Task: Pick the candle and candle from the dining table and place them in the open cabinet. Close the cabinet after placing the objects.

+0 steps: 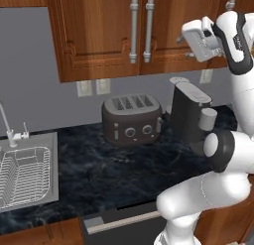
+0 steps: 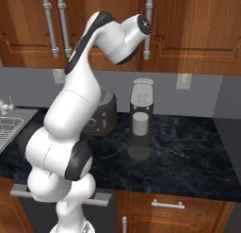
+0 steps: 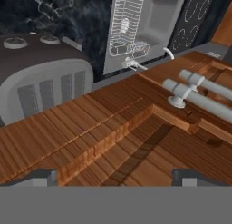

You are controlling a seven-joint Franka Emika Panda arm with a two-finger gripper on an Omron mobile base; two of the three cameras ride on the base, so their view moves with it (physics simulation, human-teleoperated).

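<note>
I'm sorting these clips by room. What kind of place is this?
A simulated home kitchen, it seems: a toaster and a coffee machine on a black marble counter, a sink, wooden wall cabinets above.

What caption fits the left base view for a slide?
Raised open gripper before closed wooden cabinet doors, above toaster and coffee machine on black marble counter.
</note>
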